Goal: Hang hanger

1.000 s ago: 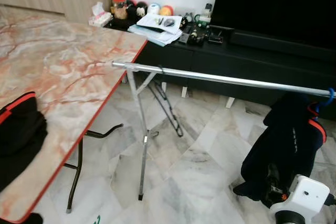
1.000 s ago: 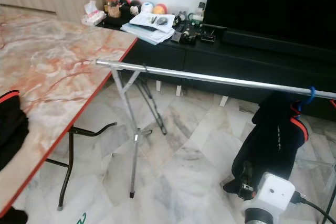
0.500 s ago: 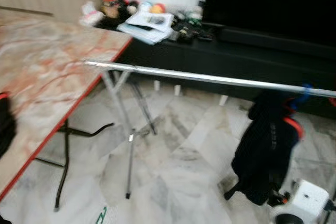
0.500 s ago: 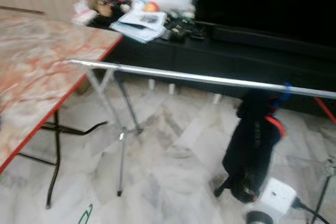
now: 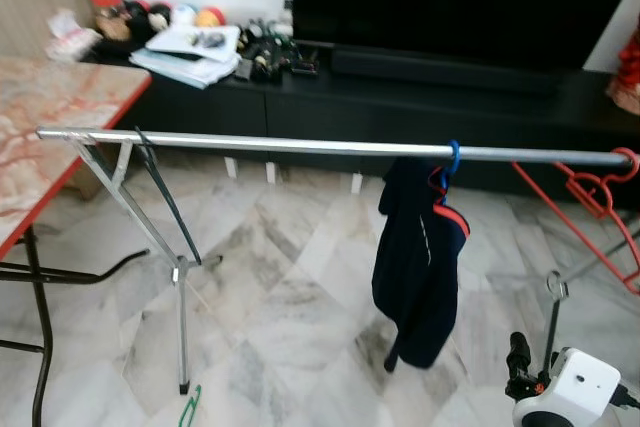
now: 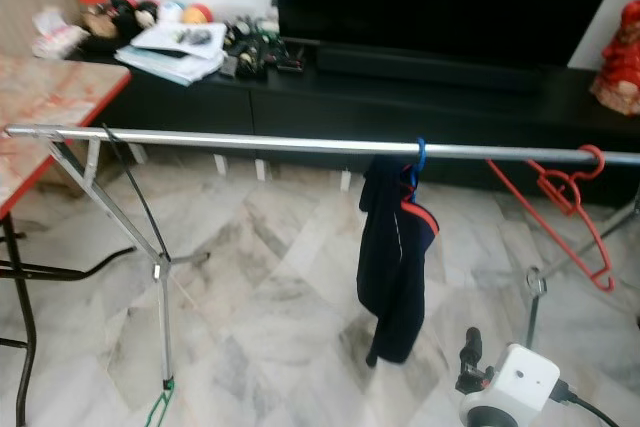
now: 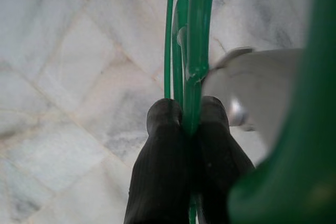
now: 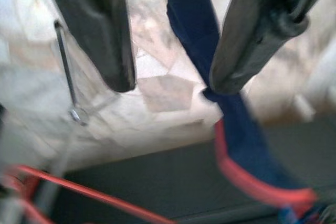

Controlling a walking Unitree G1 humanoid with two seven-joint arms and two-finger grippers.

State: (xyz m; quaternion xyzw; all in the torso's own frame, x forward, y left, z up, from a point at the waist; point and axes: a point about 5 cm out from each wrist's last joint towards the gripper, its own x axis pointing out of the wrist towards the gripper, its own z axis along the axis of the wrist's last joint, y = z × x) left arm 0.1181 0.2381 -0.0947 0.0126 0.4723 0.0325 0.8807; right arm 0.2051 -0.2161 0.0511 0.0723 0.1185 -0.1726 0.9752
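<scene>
A silver clothes rail (image 5: 300, 145) runs across the room at mid height. A navy jacket with a red stripe (image 5: 420, 257) hangs from it on a blue hanger hook (image 5: 453, 157). An empty red hanger (image 5: 590, 187) hangs at the rail's right end and a thin black hanger (image 5: 165, 197) near its left end. My left gripper (image 7: 190, 121) is shut on a green wire hanger (image 7: 195, 35), held low over the floor; its green tip (image 5: 190, 409) shows at the bottom of the left eye view. My right gripper (image 8: 173, 85) is open and holds nothing, low at the right below the jacket.
The marble table with a red edge (image 5: 40, 137) stands at the left, its black legs close to the rack's folding leg (image 5: 180, 287). Behind the rail runs a black TV console (image 5: 400, 97) with papers and small items. White marble floor (image 5: 290, 327) lies under the rail.
The camera has swung to the right: the table has slid off to the left and the rail with the jacket now sits in the middle. The red hanger has come into sight.
</scene>
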